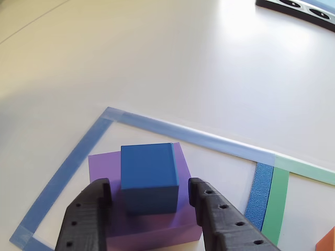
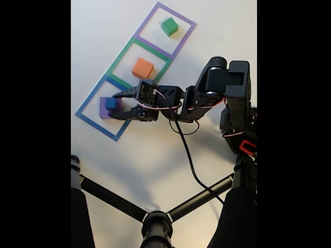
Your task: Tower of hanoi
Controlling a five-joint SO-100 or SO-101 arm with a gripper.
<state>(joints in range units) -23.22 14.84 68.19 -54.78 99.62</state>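
A small blue cube sits on top of the wide flat purple block, inside the blue tape square. My gripper is open, with one black finger on each side of the cube and a small gap at both faces. In the fixed view the orange block lies in the green tape square and the green block in the purple tape square. A corner of the orange block shows at the lower right of the other view.
Three tape squares in blue, green and purple run in a diagonal row. A black tripod spreads across the bottom of the fixed view. The arm's cable trails over the white table. A dark object lies far off.
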